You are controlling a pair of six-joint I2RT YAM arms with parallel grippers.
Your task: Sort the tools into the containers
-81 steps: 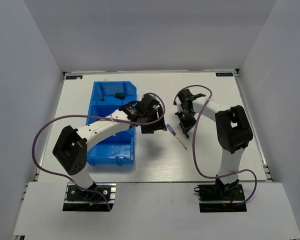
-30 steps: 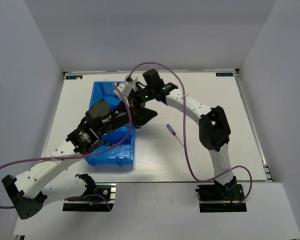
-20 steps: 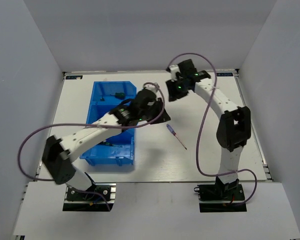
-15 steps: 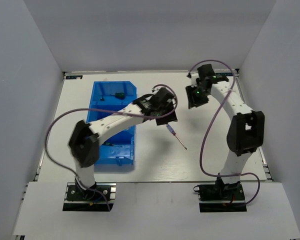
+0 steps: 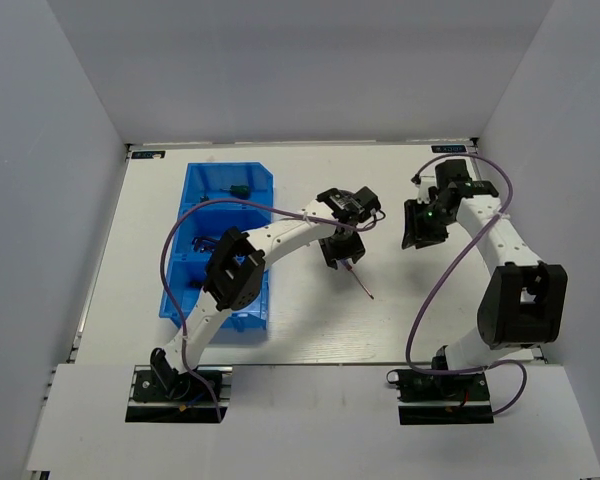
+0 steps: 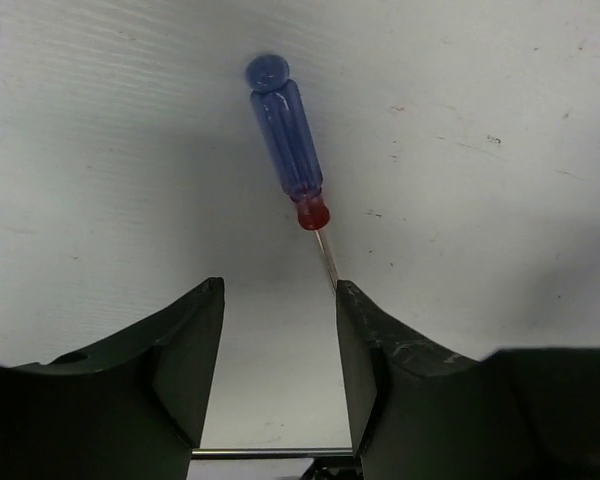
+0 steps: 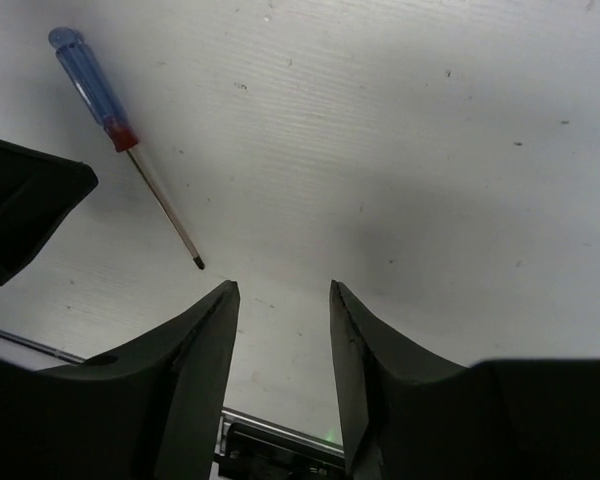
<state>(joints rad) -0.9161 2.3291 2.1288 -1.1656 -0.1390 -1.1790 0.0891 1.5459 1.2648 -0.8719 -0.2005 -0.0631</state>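
- Pickup step: screwdriver [image 6: 287,142] on surface [image 5: 430,320], right of bin [image 5: 225,167].
- Jaws spread, empty, on left gripper [image 6: 278,300], poised over it; same on right gripper [image 7: 283,300], farther right of bin.
- Next, likely: descend, pinch handle, carry to bin.

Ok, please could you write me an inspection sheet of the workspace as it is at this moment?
Surface: white table, a few faint specks, no spill seen.
Job's things: blue-handled screwdriver lies loose on the table; blue bin at the left holds a small dark tool in its far compartment.
Clutter: nothing seen.
Grippers: left gripper over the screwdriver's shaft, jaws open, empty; right gripper off to the side, jaws open, empty.
Cables: purple cables loop from both arms.
Surroundings: grey walls on three sides.
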